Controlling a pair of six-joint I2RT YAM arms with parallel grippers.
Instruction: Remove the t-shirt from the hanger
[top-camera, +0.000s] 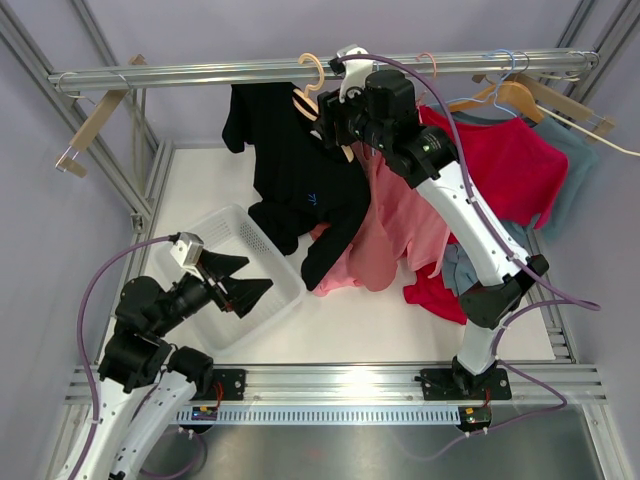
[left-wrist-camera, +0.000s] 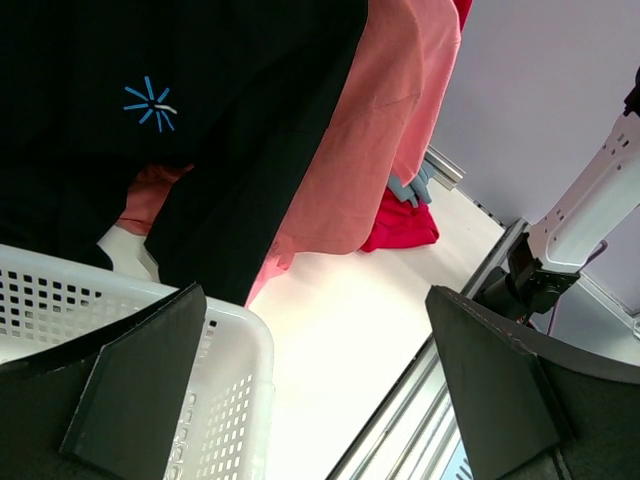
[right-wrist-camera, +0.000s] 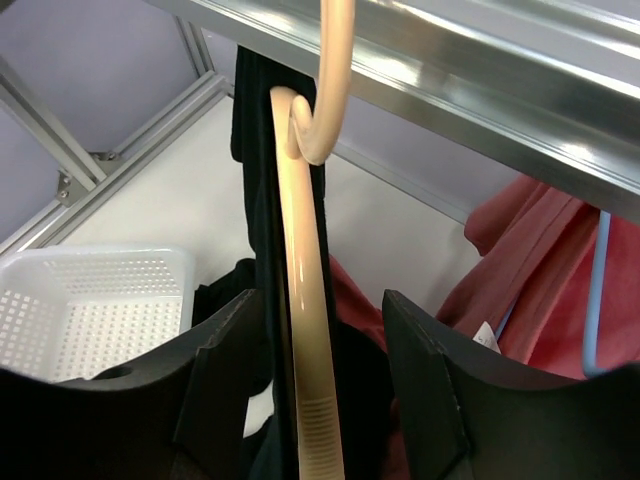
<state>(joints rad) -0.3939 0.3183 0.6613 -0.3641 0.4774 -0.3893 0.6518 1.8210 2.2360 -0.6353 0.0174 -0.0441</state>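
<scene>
Under the steel rail (top-camera: 300, 68), right gripper (right-wrist-camera: 322, 315) — arm (top-camera: 470, 220) stretched high — stands apart astride the hanger (right-wrist-camera: 293, 230); left gripper (left-wrist-camera: 315, 295) gapes low.

Looks like a robotics lab test cell. Boxed in by aluminium-profile framing (top-camera: 148, 185) and plain pale walls (top-camera: 40, 220). Just above the right gripper (right-wrist-camera: 320, 400), a bare metal rail (right-wrist-camera: 480, 90) hung with garments (top-camera: 510, 160). Under the left gripper (top-camera: 240, 280), a white perforated basket (top-camera: 230, 212) on a white table (top-camera: 370, 320). Back behind both, a slotted base rail (top-camera: 340, 378) and loose purple cables (top-camera: 84, 315).
</scene>
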